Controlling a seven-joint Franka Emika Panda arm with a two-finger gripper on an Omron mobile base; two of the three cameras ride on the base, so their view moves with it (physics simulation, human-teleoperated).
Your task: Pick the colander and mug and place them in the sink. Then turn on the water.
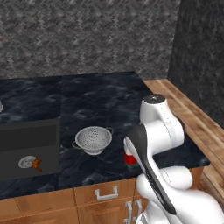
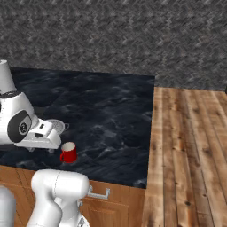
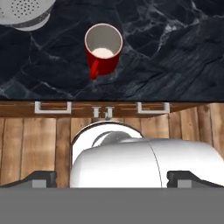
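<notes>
The colander (image 1: 92,139) sits upright on the black marble bench (image 1: 100,100), just at 3 o'clock of the sink (image 1: 29,148) in the left base view, apart from its edge. The mug (image 3: 103,49) stands upright near the bench's front edge, at about 4 o'clock of the colander and close to it without touching; in the hand view its handle points toward the cabinet fronts. In the sink's near basin lie a round silver drain (image 1: 27,162) and a small brown object beside it that I cannot identify. No water is running that I can see.

The pincer (image 3: 112,178) hangs above the front edge of the bench, looking down on the mug, its tips spread wide apart and holding nothing. Neither thing has been picked up yet.

Risks, as I judge them: the mug stands so near the front edge that a glancing touch could tip it or push it off onto the floor. Its handle could foul one finger if the tips close across it. The colander's thin rim and rounded bowl may slip or swing in a grip, and reaching for it could knock the mug nearby.
</notes>
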